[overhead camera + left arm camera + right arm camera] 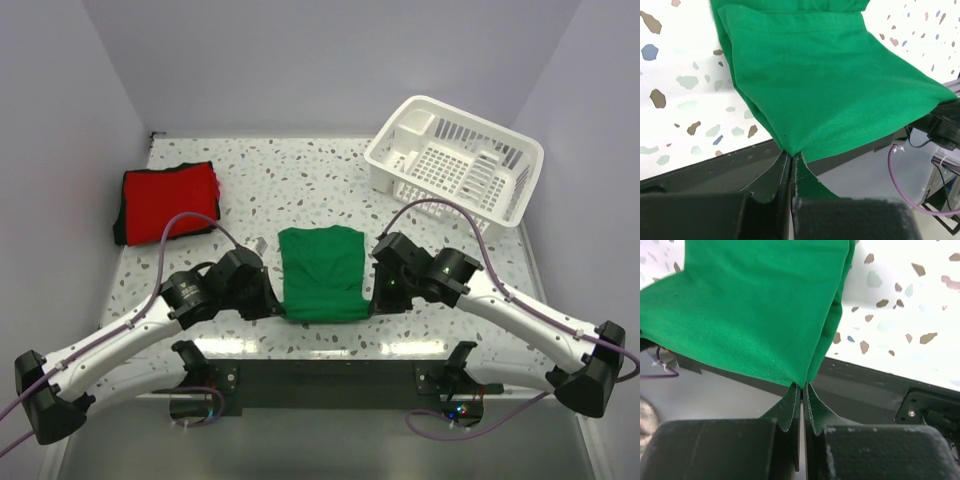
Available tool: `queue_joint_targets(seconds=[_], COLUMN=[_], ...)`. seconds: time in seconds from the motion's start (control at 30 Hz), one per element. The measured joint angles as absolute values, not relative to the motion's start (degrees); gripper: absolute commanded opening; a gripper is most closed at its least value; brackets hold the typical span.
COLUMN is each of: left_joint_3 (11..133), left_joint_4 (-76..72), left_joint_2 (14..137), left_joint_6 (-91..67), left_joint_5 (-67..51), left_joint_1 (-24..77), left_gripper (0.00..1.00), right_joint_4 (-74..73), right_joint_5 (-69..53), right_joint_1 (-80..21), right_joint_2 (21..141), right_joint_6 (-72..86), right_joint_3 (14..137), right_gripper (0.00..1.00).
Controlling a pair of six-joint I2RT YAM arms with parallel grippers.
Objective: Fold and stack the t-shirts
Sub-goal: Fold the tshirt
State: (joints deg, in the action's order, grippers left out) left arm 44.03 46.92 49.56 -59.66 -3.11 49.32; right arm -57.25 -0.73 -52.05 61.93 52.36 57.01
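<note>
Pinching the green t-shirt (320,272) by 2 near corners, left fingers (774,176) and right fingers (790,407) pressed tight, both corners visible from above at the fingertips.

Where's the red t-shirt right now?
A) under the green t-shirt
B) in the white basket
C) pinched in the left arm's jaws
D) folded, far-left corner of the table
D: the red t-shirt lies folded at the far-left corner of the table, well apart from the green t-shirt and the white basket, with neither arm on it.
</note>
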Motion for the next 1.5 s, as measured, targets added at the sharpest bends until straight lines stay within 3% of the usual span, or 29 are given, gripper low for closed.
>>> queue_joint_targets(seconds=[0.83, 1.5], left_joint_3=[46.0, 55.79], left_joint_4=[33.21, 27.0], left_joint_2=[64.38, 82.74], left_joint_6=[-52.01, -42.35], left_joint_5=[-5.58, -11.81], left_joint_1=[36.84, 24.73], left_gripper=[0.0, 0.0], right_joint_4=[-56.34, -56.21], right_joint_5=[0.49, -0.16], right_joint_1=[-37.5, -30.3], right_joint_2=[81.32, 102.06], right_joint_6=[37.41, 29.34], right_joint_3=[74.13, 92.16], right_gripper=[0.0, 0.0])
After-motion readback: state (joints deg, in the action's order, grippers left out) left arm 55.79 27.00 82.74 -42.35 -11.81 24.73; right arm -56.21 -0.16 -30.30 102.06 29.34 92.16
